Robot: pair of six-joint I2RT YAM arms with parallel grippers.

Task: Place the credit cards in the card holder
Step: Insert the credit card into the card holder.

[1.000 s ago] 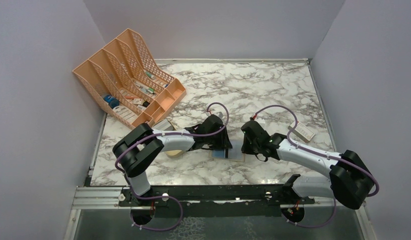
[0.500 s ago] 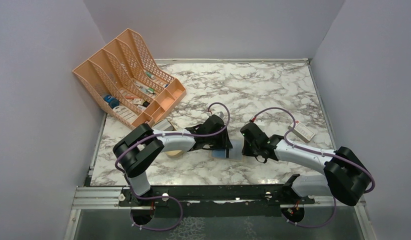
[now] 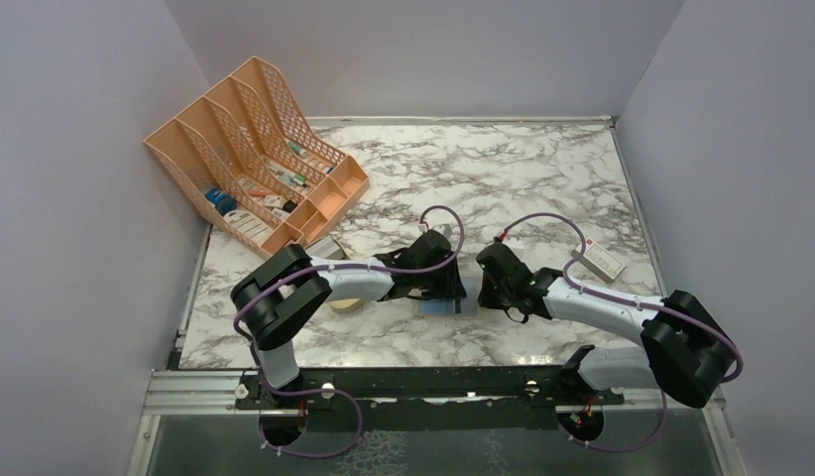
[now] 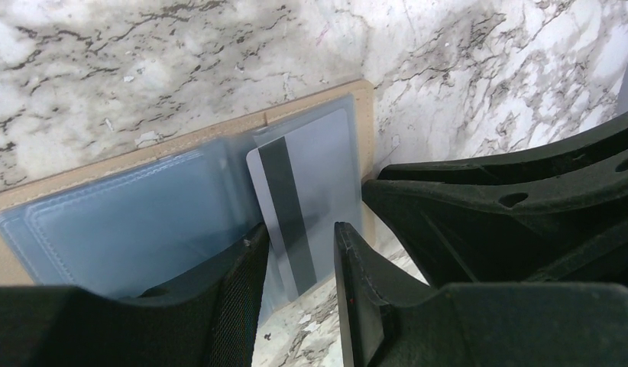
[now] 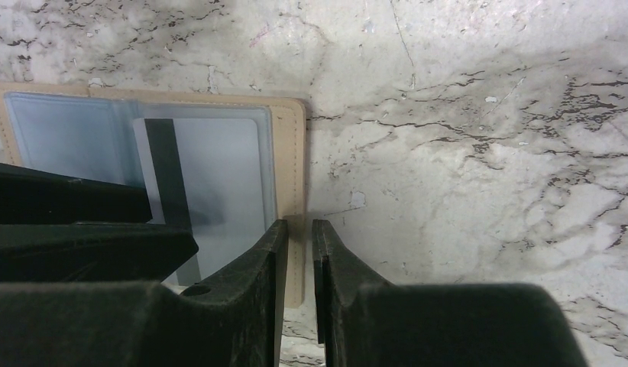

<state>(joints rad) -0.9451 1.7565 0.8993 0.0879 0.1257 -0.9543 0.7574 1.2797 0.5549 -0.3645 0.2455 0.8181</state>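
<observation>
The card holder [image 4: 127,229] lies open and flat on the marble, tan outside with pale blue-grey pockets. One credit card [image 4: 311,176], grey with a dark stripe, sits partly in its right pocket, its near end sticking out. My left gripper [image 4: 296,229] is open, its jaws straddling that near end from above without pinching it. My right gripper [image 5: 299,223] hovers over the holder's tan right border [image 5: 289,153], jaws only a narrow slit apart with nothing between them. From above, both grippers [image 3: 453,288] [image 3: 486,288] meet over the holder [image 3: 441,306] and hide most of it.
An orange mesh file rack [image 3: 255,149] with small items stands at the back left. A beige dish [image 3: 346,302] shows under the left arm. A white box with a red mark [image 3: 602,260] lies at the right. Walls close in on three sides.
The left gripper has edged right over the holder and its jaws have narrowed a little. The right gripper has lowered slightly toward the holder's edge.
</observation>
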